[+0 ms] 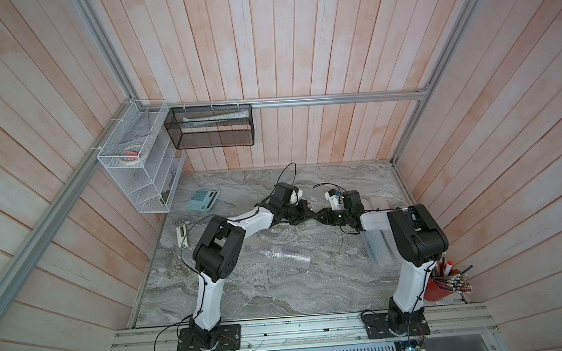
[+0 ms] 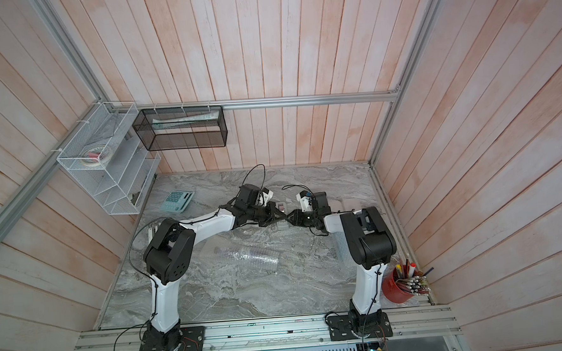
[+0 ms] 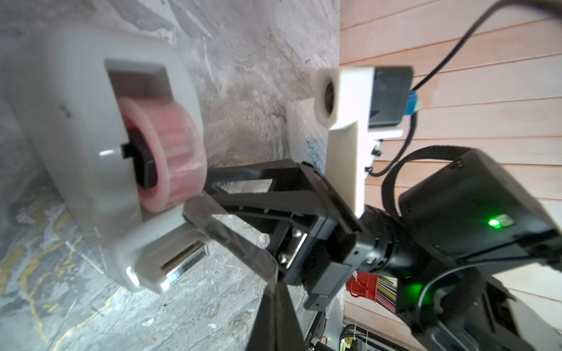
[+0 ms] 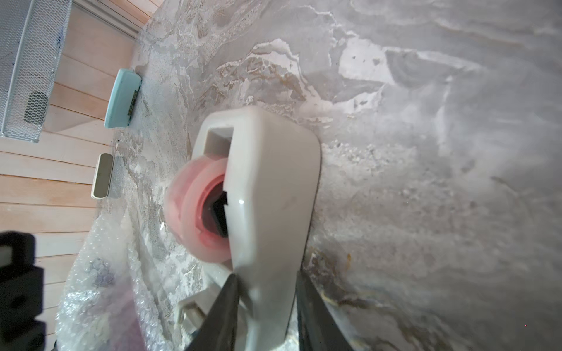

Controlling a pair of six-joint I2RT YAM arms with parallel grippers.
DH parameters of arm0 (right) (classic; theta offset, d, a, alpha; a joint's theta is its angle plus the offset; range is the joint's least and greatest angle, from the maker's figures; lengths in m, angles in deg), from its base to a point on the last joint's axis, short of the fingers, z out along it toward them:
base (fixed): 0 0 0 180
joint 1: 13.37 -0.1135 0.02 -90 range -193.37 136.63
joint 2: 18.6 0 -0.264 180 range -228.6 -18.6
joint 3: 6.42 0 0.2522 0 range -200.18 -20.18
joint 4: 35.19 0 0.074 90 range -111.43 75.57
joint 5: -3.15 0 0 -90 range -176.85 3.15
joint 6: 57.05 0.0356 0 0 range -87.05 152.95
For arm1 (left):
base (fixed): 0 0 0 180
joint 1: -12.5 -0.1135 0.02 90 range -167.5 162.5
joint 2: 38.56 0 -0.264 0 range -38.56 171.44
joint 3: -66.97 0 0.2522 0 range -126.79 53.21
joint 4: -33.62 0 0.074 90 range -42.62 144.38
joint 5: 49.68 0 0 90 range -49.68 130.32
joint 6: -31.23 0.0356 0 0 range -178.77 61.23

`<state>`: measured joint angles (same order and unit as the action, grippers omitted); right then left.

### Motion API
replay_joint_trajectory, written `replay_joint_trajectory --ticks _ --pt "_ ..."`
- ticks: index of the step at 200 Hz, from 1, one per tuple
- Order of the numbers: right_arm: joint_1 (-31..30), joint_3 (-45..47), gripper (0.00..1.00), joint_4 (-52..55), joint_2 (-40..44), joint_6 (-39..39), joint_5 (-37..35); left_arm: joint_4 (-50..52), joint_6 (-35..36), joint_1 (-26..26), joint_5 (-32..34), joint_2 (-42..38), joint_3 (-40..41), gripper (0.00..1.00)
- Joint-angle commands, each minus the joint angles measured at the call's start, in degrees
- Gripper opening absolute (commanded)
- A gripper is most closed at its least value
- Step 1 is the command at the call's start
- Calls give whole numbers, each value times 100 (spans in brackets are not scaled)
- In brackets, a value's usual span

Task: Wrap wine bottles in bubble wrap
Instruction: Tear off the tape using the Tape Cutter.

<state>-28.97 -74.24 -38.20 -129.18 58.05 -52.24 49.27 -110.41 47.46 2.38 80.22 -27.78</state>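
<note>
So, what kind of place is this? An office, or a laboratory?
Most likely a mock office desk inside a robot test booth: a calculator and a red cup of pens on the marble-look tabletop, a white wire organiser on the wood-panel wall.

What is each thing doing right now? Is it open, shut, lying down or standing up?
Left tool: shut, pinching the clear tape strip.
Right tool: closed on the tape dispenser.
Tape dispenser: standing upright, strip pulled out.
Bubble wrap tube: rolled, lying flat, something purplish inside.
Calculator: lying face up.
Red cup: upright, full of pens.
</note>
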Motion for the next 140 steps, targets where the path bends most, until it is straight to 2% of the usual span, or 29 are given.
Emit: replay_joint_trajectory --ticks 1,56,98,140 --pt "-14 159 33 343 -209 -23 -438 -30 -59 184 -296 114 232 0" --pt "13 188 33 397 -148 -68 -453 85 13 219 201 253 637 0" --pt "13 188 32 402 -148 -58 -490 -142 -66 283 159 582 683 0" --pt "15 157 32 507 -174 -108 -592 494 347 349 320 863 668 0"
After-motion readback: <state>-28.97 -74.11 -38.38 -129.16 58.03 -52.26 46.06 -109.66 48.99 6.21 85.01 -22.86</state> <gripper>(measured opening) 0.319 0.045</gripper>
